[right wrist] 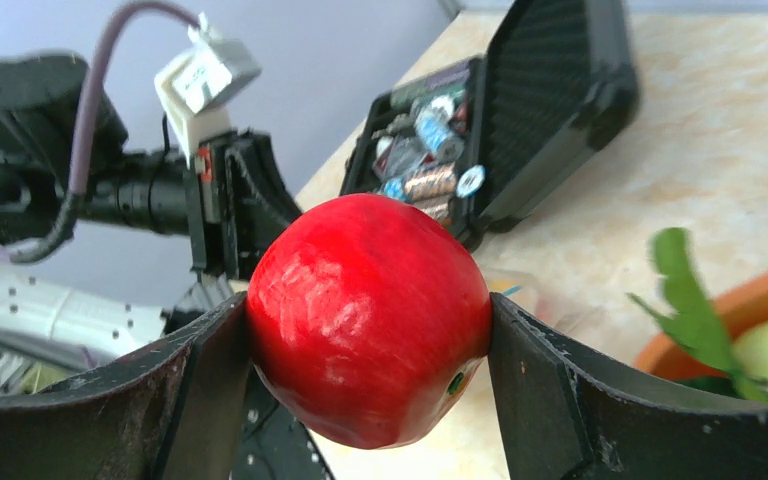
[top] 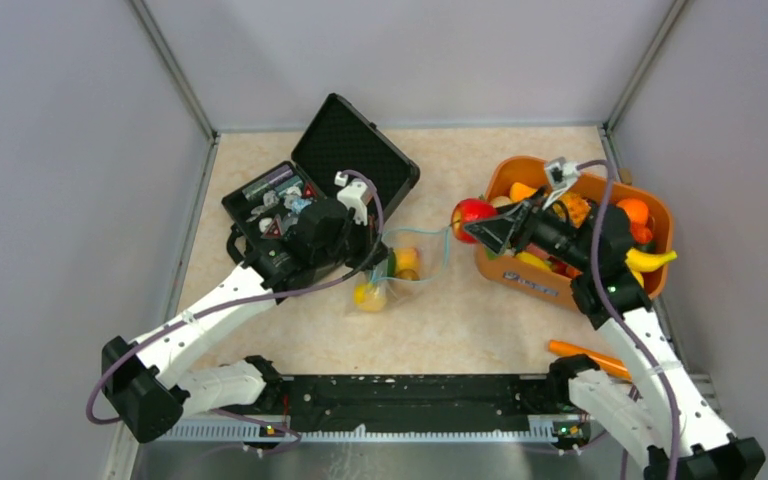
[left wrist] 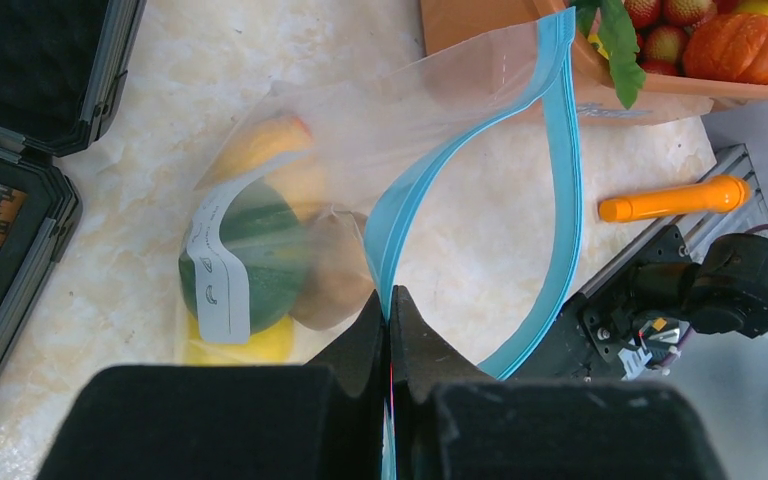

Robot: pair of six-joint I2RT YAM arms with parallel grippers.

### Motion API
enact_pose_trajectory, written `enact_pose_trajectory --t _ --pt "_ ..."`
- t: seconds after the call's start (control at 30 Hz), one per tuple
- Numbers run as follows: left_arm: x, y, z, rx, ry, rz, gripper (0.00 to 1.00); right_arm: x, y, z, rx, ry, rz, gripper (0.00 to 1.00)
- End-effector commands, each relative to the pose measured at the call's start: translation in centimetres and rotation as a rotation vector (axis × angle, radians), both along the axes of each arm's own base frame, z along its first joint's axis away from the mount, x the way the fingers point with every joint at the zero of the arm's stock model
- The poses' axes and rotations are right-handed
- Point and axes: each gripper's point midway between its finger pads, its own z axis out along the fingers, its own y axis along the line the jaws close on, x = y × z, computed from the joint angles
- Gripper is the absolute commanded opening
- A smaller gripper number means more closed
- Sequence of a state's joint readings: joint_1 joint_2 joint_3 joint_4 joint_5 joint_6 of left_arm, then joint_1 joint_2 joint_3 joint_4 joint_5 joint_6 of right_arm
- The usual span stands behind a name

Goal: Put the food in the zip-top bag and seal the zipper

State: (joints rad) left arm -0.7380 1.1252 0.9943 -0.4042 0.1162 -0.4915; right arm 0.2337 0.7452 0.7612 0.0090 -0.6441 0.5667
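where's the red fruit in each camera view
Top external: red fruit right of centre, held in the right hand.
Left wrist: not in it.
Right wrist: red fruit at lower centre, large, between the hand's fingers.
Shared landmark: the open black case.

Red apple (right wrist: 370, 320), teal zipper (left wrist: 565, 180), orange basket (top: 505, 172), black case (top: 355, 150), marbled beige table (top: 480, 320)

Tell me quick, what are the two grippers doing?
Left gripper: shut on the zipper.
Right gripper: shut on the red apple.
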Motion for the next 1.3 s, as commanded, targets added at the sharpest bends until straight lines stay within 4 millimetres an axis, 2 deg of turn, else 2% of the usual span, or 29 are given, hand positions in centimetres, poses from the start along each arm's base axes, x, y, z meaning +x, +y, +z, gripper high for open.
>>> enact_pose_trajectory --t 0.0,0.1,0.27,0.4,0.5,0.6,0.77,0.93,1.27 --pt "0.8 -0.9 2.7 -0.066 -0.057 -0.011 0.00 -0.2 3.2 0.8 -0.074 -0.083 0.056 0.41" --pt "0.8 -0.8 2.8 -0.066 -0.061 -0.005 0.00 -0.8 5.7 -0.6 -0.136 -0.067 0.110 0.41" --pt "0.9 -0.9 3.0 -0.069 -0.064 -0.008 0.00 -0.1 8.6 -3.5 -0.259 -0.026 0.104 0.41" --pt "0.8 -1.0 2.9 -0.068 -0.059 -0.013 0.00 1.1 9.2 -5.7 -0.369 0.015 0.037 0.41" --pt "0.8 -1.0 2.9 -0.068 -0.057 -0.013 0.00 1.4 9.8 -6.4 -0.415 0.027 0.046 0.44" --pt "0.8 -1.0 3.1 -0.071 -0.063 -0.013 0.00 2.2 9.4 -7.2 -0.444 0.050 -0.002 0.49" --pt "0.9 -1.1 3.3 -0.075 -0.067 -0.013 0.00 2.8 9.5 -7.1 -0.450 0.045 -0.018 0.63" --pt "1.0 -1.1 3.4 -0.073 -0.069 -0.014 0.00 2.6 10.0 -6.5 -0.440 0.035 0.009 0.75" --pt "0.9 -1.0 3.5 -0.077 -0.071 -0.010 0.00 1.9 9.6 -5.3 -0.392 0.014 0.004 0.82"
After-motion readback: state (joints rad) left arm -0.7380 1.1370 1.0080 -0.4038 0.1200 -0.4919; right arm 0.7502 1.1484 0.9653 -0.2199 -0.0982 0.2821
